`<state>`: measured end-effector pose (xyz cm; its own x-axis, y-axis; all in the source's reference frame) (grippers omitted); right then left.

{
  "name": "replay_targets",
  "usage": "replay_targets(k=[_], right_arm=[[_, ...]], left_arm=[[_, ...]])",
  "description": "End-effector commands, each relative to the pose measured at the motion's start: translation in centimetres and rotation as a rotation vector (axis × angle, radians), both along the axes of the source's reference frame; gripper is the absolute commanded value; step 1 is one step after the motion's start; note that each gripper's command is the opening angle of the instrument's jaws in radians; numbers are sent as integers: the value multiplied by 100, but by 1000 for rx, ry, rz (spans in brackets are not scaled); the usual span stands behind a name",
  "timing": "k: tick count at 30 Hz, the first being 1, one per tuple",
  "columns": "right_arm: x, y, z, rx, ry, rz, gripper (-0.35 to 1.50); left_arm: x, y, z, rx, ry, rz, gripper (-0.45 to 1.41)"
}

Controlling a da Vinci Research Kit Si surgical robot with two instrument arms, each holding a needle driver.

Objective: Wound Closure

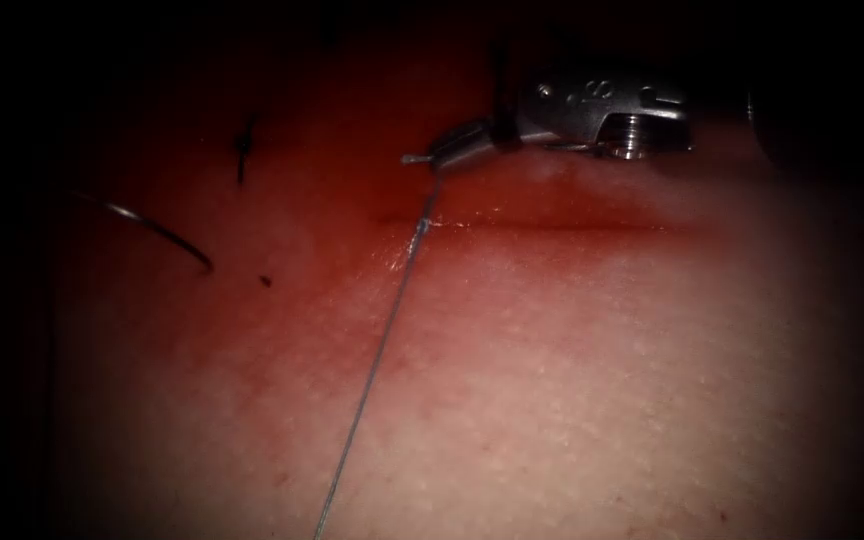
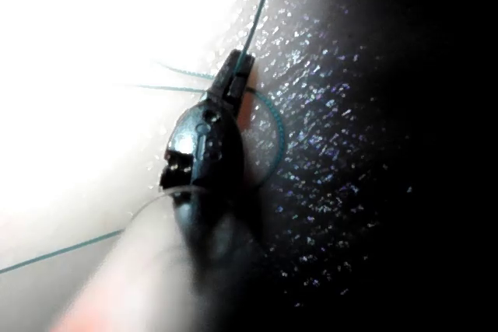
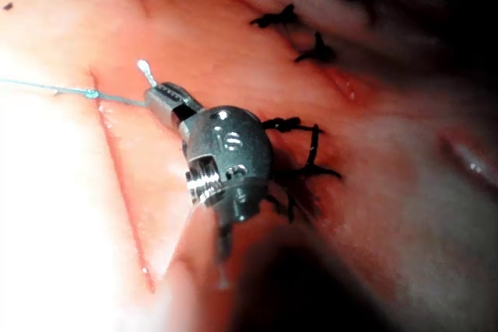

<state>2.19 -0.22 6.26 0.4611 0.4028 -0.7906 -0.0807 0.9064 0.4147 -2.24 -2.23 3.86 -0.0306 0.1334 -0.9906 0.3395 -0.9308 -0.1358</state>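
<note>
Both grippers are clamped on thread [image 1: 382, 345]: right gripper [image 1: 432, 160], left gripper [image 2: 237, 71]; the needle [image 1: 162, 232] lies free left of the cut [image 1: 532, 224]; tension is best kept even.

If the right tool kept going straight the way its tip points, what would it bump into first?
Probably bare tissue. The right tool, jaws shut on the thread, points left across the endoscope view. The needle lies lower left, likely off that line, though depth is hard to judge.

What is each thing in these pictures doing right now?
right tool: jaws shut on the thread.
left tool: jaws shut on the thread.
thread: stretched straight across the tissue.
needle: lying free on the tissue, left of the cut.
cut: open, wet with red fluid.
stitches: tied, dark knots.
</note>
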Motion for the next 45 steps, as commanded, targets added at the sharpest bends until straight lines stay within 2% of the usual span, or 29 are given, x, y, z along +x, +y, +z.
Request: replay_targets(k=[1,5,14,15,16,17,18,22,26,30,32,36,37,40,41,42,45], right_arm=[[8,6,3,-13,-6,4,-35],[7,6,2,-23,-7,5,-35],[13,4,-8,-13,107,50,-32],[14,5,-10,-2,133,75,19],[14,6,-11,5,151,88,41],[13,10,-16,8,169,127,98],[13,10,-16,8,169,127,98],[11,21,-29,12,175,191,133],[4,27,-51,5,178,251,141],[4,19,-62,-11,180,289,141],[7,7,-70,-22,183,300,140],[26,-15,-84,-41,222,276,120],[32,-19,-87,-42,239,257,106],[54,-30,-97,-48,277,214,49],[69,-37,-101,-43,302,189,-20],[76,-39,-103,-49,306,183,-35],[90,-41,-106,-49,320,176,-35]], left_arm=[[-6,0,6,1,-4,3,-45],[-5,8,5,5,0,-5,-45],[-15,75,-22,-94,24,-103,-45],[-15,84,-24,-109,23,-111,-45],[-14,91,-26,-120,25,-118,-45],[-13,105,-28,-155,28,-134,-45],[-13,105,-28,-155,28,-134,-45],[-14,141,-33,-241,26,-158,-45],[-15,186,-33,-328,41,-178,-45],[-17,209,-26,-361,48,-165,-45],[-20,221,-23,-384,17,-127,-45],[-32,237,-23,-451,-82,-44,-45],[-35,239,-24,-462,-103,-27,-45],[-44,243,-26,-467,-135,25,-45],[-49,247,-27,-483,-144,64,-45],[-50,248,-28,-488,-146,79,-45],[-52,251,-30,-492,-150,97,-45]])
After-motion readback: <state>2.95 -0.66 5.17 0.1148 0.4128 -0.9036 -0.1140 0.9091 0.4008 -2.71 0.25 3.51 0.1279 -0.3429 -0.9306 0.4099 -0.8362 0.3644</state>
